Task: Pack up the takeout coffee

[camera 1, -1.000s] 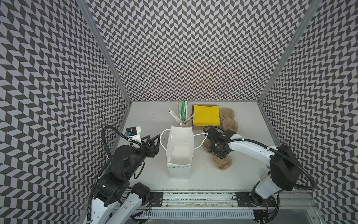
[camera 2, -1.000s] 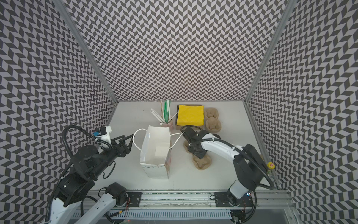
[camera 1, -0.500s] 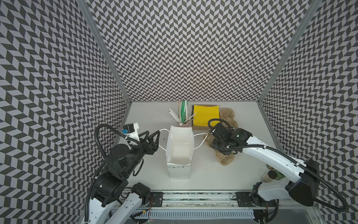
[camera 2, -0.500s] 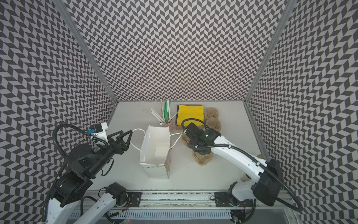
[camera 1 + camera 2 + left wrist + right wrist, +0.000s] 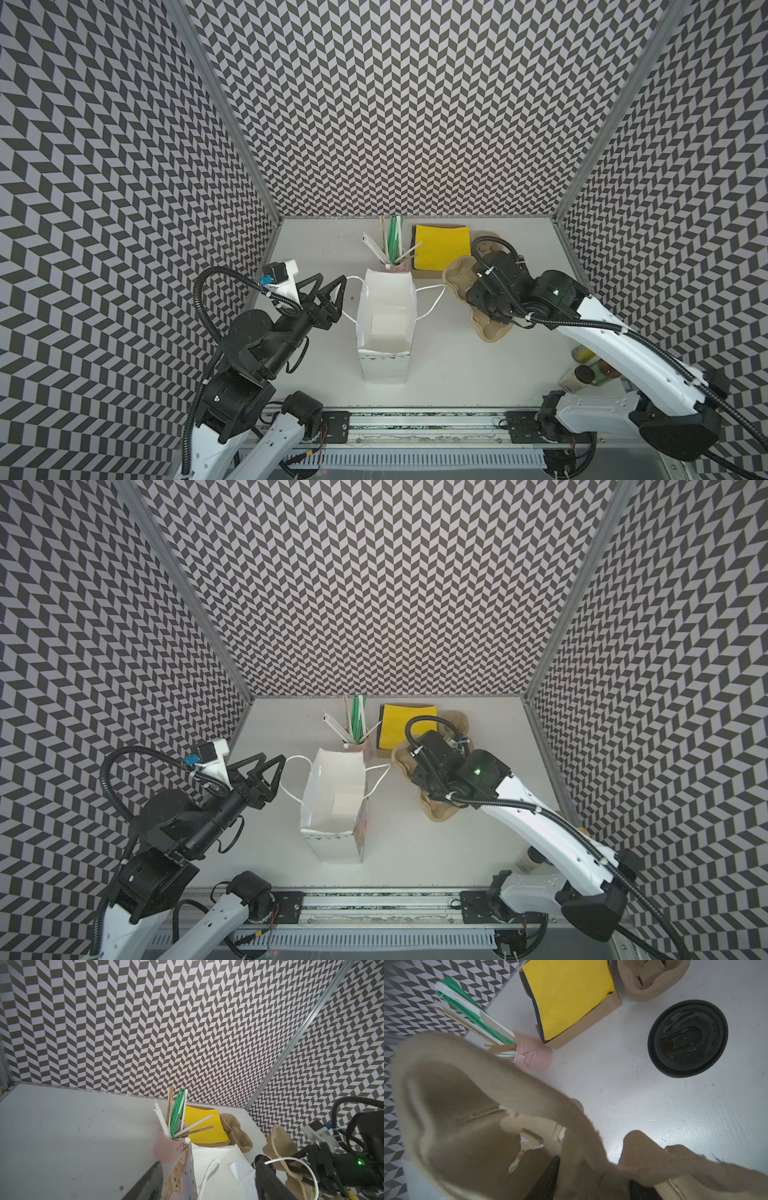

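Observation:
The takeout coffee [image 5: 687,1039] stands on the table with its round black lid on. It shows only in the wrist views; in both top views the right arm hides it. My right gripper [image 5: 593,1184] is shut on the wall of a brown pulp cup carrier [image 5: 457,270], which hangs tilted off the table just right of the white paper bag [image 5: 384,370]. The bag stands upright with its top open. On the bag's left side my left gripper [image 5: 330,282] is open, with the white cord handle [image 5: 207,1176] between its fingers and untouched.
A pink cup of straws [image 5: 392,264] stands right behind the bag. A cardboard box of yellow napkins [image 5: 442,247] and a second pulp carrier [image 5: 492,245] lie at the back. Small bottles [image 5: 582,372] stand at the front right, beside the right arm's base.
The right arm has raised the carrier off the table and swung its elbow toward the front right. My left gripper has risen and moved a little toward the back, beside the bag's handle.

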`<move>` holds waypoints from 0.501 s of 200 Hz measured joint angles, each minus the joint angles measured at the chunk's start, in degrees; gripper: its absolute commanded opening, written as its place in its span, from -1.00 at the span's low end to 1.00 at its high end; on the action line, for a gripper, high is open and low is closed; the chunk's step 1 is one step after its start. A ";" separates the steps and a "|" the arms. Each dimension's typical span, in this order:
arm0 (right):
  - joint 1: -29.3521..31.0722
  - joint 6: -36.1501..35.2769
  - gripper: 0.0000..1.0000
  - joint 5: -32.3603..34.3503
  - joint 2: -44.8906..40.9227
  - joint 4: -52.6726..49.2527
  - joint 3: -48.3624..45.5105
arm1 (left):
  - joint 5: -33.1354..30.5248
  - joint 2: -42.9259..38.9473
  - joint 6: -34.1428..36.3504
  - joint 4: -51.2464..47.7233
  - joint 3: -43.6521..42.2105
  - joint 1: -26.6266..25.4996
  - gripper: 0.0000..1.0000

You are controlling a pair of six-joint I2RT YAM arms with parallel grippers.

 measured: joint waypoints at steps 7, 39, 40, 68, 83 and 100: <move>0.00 -0.28 -0.07 0.04 -0.26 -0.11 0.98 | 0.92 0.02 0.52 0.20 -0.39 0.00 0.42; 0.00 -1.62 -0.07 0.17 -0.98 -0.76 4.39 | 4.48 1.16 2.34 0.35 -1.51 0.00 0.35; 0.00 -1.66 -0.07 0.17 -0.98 -0.79 4.46 | 4.63 1.31 2.38 0.33 -1.51 0.00 0.35; 0.11 -2.73 -0.07 0.09 -0.98 -1.14 6.97 | 6.08 3.17 3.34 0.31 -1.66 0.00 0.06; 0.11 -3.28 -0.07 -0.22 -0.98 -1.11 8.46 | 6.93 3.80 3.96 0.35 -1.70 0.00 -0.15; 0.15 -4.20 -0.07 -0.96 -0.96 -1.01 10.05 | 8.31 4.74 3.17 0.37 -1.73 0.00 -0.52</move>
